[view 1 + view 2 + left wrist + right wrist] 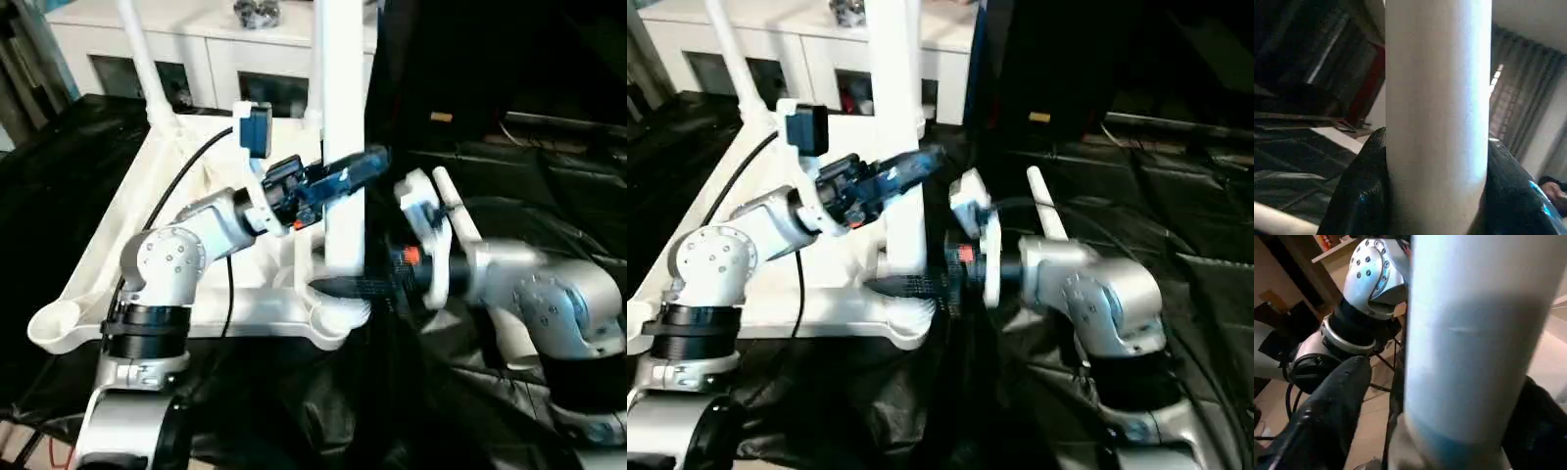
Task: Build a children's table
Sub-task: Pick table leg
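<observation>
Three legs stand up from the upturned tabletop point(118, 264), which lies on black sheeting in front of a white cabinet point(206, 49): a thin-looking far-left leg point(142, 59) in its far corner socket, a far-right leg mostly hidden behind the near-right one, and a thick near-right leg point(343, 147) rising from the near-right corner socket point(333, 308). Head views: left gripper point(358, 168) reaches in from the left and meets the near-right leg about midway up its visible length; right gripper point(343, 286) comes in from the right, low down, just above the socket, one black finger lying across the front of the leg. Near-left corner socket point(54, 323) has no leg in it. Left wrist view: the near-right leg point(1437, 112) runs straight up between two black fingers point(1359, 191), both pressed against it, so the left jaws are clamped on the leg. Right wrist view: the same leg point(1474, 342) sits between the right fingers point(1327, 416), but a clear gap shows on one side; the right jaws stand spread and loose around it, gripping nothing. Judgement: the step in hand is seating this leg. To do it well, keep the left hold steady and the leg upright, re-grip low with the right squarely across the tube, then press straight down along the leg's axis, without levering sideways, which could tilt the tabletop or jam the taper.
</observation>
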You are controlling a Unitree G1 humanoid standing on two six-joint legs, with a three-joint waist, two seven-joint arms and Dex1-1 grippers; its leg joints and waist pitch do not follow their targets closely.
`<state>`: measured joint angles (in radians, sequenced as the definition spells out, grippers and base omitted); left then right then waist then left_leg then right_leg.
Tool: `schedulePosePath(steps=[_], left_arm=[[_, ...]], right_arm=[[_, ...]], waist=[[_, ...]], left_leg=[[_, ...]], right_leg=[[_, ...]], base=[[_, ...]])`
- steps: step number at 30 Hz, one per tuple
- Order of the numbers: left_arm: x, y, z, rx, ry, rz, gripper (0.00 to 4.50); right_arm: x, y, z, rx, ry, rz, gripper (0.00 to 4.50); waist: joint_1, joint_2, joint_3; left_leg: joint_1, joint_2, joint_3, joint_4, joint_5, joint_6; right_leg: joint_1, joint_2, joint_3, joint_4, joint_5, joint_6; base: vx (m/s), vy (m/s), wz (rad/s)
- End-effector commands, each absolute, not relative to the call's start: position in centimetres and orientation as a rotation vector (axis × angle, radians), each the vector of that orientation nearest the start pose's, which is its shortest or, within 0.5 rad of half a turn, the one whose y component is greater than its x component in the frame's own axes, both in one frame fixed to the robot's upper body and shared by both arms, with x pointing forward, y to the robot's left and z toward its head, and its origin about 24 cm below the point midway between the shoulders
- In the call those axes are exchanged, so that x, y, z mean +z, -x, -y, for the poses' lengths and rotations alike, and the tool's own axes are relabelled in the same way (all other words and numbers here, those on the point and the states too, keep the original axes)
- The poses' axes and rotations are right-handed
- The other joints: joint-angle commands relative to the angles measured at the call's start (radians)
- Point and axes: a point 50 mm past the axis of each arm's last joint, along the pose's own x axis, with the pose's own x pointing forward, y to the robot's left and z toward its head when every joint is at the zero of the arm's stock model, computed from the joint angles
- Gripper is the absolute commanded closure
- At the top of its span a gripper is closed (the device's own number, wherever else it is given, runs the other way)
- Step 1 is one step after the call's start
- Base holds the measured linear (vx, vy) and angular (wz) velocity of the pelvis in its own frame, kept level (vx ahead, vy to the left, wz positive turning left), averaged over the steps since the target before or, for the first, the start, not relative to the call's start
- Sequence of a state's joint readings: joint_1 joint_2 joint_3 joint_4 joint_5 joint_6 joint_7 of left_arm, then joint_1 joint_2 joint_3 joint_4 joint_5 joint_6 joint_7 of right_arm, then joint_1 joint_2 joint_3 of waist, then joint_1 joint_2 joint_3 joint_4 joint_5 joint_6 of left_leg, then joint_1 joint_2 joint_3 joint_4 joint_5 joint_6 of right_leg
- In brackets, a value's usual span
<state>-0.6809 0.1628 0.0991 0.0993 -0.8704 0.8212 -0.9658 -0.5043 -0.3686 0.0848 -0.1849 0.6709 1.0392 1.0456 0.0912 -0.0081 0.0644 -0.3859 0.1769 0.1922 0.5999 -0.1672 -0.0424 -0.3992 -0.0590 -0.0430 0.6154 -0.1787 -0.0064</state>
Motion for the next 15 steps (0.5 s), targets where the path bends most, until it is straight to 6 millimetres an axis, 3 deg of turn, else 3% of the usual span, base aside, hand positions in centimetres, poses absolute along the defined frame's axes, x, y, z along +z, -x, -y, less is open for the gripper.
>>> schedulePosePath(steps=[1,2,3,4,11,15], left_arm=[[20.15,-30.22,-8.48,-1.524,0.625,0.079,2.60],[20.20,-30.18,-8.53,-1.530,0.626,0.084,2.60],[20.26,-30.14,-8.55,-1.536,0.633,0.090,2.60],[20.30,-30.04,-8.56,-1.544,0.647,0.096,2.60],[19.92,-29.64,-8.74,-1.554,0.655,0.085,2.61],[19.43,-30.50,-8.96,-1.401,0.622,0.081,2.61]], right_arm=[[14.70,-26.08,9.72,1.513,-0.283,-0.399,1.14],[14.67,-26.08,9.71,1.516,-0.285,-0.401,1.14],[14.67,-26.09,9.68,1.518,-0.292,-0.398,1.43],[14.63,-26.19,9.61,1.513,-0.302,-0.392,1.48],[14.37,-26.23,9.30,1.490,-0.310,-0.378,2.05],[14.58,-26.79,8.90,1.408,-0.314,-0.328,2.34]], waist=[[0.003,-0.001,-0.074],[0.004,0.000,-0.074],[0.003,-0.001,-0.074],[0.005,0.006,-0.075],[0.005,-0.001,-0.078],[0.004,0.003,-0.077]], left_leg=[[0.025,0.048,-0.025,-0.064,-0.182,-0.018],[0.025,0.048,-0.025,-0.063,-0.183,-0.020],[0.025,0.048,-0.024,-0.063,-0.183,-0.021],[0.025,0.047,-0.025,-0.062,-0.183,-0.022],[0.024,0.048,-0.024,-0.062,-0.163,-0.015],[0.024,0.049,-0.025,-0.063,-0.175,-0.023]], right_leg=[[0.046,-0.079,0.042,-0.077,-0.267,-0.176],[0.046,-0.079,0.042,-0.077,-0.270,-0.175],[0.046,-0.078,0.043,-0.077,-0.270,-0.174],[0.046,-0.079,0.042,-0.076,-0.270,-0.174],[0.046,-0.077,0.042,-0.071,-0.221,-0.185],[0.045,-0.077,0.042,-0.072,-0.242,-0.179]], base=[[0.000,0.000,0.00],[0.000,0.000,0.00],[0.000,0.000,0.00],[0.000,0.000,0.00],[0.000,0.000,0.00],[0.000,0.000,0.00]])
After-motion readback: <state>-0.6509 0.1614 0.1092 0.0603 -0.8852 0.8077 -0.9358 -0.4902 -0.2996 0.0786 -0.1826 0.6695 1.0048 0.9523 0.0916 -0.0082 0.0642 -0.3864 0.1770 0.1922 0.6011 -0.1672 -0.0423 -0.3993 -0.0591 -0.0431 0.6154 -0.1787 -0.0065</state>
